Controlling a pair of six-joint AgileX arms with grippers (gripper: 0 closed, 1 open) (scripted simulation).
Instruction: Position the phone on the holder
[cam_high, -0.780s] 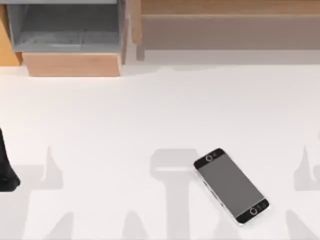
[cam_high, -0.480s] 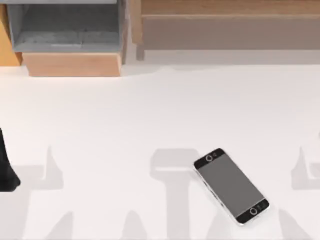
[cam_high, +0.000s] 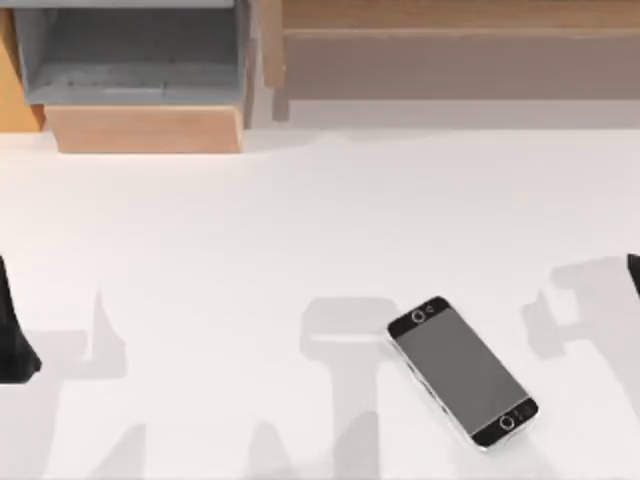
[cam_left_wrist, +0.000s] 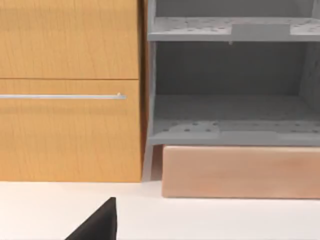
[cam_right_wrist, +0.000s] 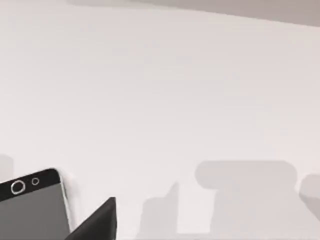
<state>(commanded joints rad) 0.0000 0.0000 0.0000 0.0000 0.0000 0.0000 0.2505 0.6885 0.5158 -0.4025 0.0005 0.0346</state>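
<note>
the phone (cam_high: 462, 371) lay flat and screen up on the white table (cam_high: 300, 220), right of centre near the front edge, turned at a slant. the left arm (cam_high: 12, 330) sat at the table's left edge, the right arm (cam_high: 634, 272) at its right edge, both apart from the phone. i could not tell how either gripper's fingers stood. a grey shelf (cam_high: 130, 55) stood at the back left.
</note>
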